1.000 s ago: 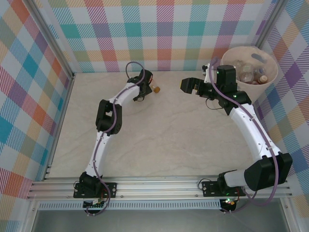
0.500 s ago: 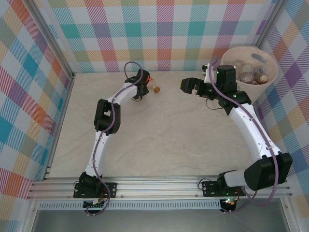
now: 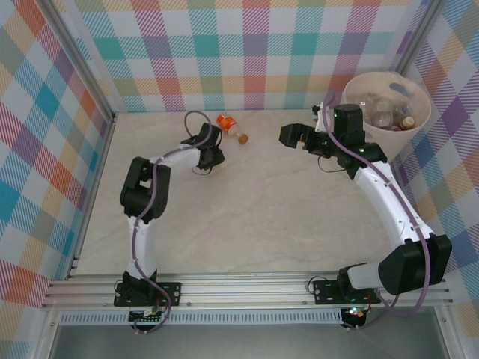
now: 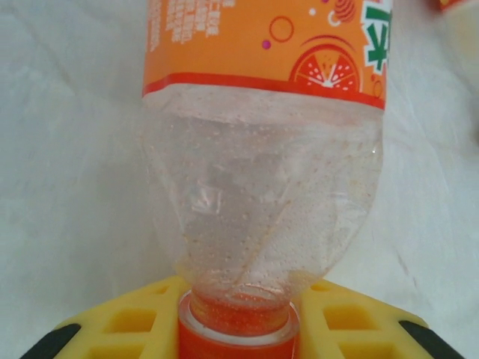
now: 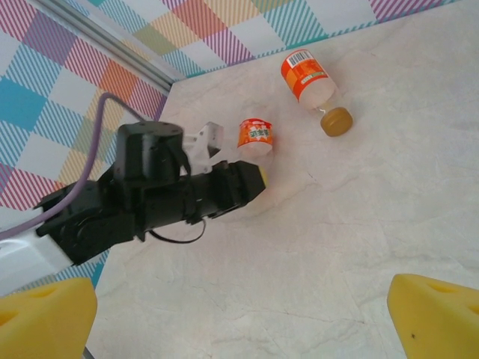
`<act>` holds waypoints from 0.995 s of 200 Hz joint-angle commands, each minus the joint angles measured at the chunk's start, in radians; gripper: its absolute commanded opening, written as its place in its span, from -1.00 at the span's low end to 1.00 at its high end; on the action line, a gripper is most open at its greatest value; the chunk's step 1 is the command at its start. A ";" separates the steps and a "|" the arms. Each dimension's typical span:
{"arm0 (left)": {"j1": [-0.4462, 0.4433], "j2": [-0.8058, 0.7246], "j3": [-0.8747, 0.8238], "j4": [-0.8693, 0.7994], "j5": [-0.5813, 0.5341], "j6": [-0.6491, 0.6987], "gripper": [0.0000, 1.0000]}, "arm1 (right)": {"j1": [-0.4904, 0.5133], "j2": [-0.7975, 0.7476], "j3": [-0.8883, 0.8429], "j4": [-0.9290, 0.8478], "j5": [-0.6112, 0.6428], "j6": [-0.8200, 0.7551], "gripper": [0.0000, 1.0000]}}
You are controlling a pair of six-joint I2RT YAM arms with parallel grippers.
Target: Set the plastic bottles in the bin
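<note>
A clear bottle with an orange label (image 4: 262, 45) lies on the table, its orange cap (image 4: 238, 329) between the yellow fingers of my left gripper (image 4: 238, 314), which is shut on it. The right wrist view shows that same bottle (image 5: 254, 136) sticking out past the left gripper (image 5: 251, 179). From above, the left gripper (image 3: 213, 155) is left of centre at the back. A second orange-labelled bottle (image 3: 227, 123) with a brown cap lies loose just beyond it. My right gripper (image 3: 293, 134) hangs open and empty left of the bin (image 3: 423, 112), which holds several bottles (image 3: 382, 112).
The checkered back wall runs close behind the loose bottle (image 5: 308, 81). The bin sits in the far right corner against the right wall. Bare marbled table (image 3: 262, 209) stretches between the two arms.
My left arm has pulled back toward the left and near side, uncovering the loose brown-capped bottle at the back. The right arm has barely moved.
</note>
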 commanded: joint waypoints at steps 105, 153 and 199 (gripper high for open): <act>-0.162 -0.471 -0.281 0.329 0.597 0.151 -0.55 | 0.033 0.078 -0.016 0.206 -0.172 0.198 0.99; -0.210 -0.507 -0.291 0.357 0.708 0.140 -0.56 | 0.068 0.129 0.009 0.225 -0.138 0.243 0.99; -0.220 -0.500 -0.284 0.379 0.745 0.136 -0.56 | 0.091 0.176 0.049 0.157 -0.010 0.308 0.99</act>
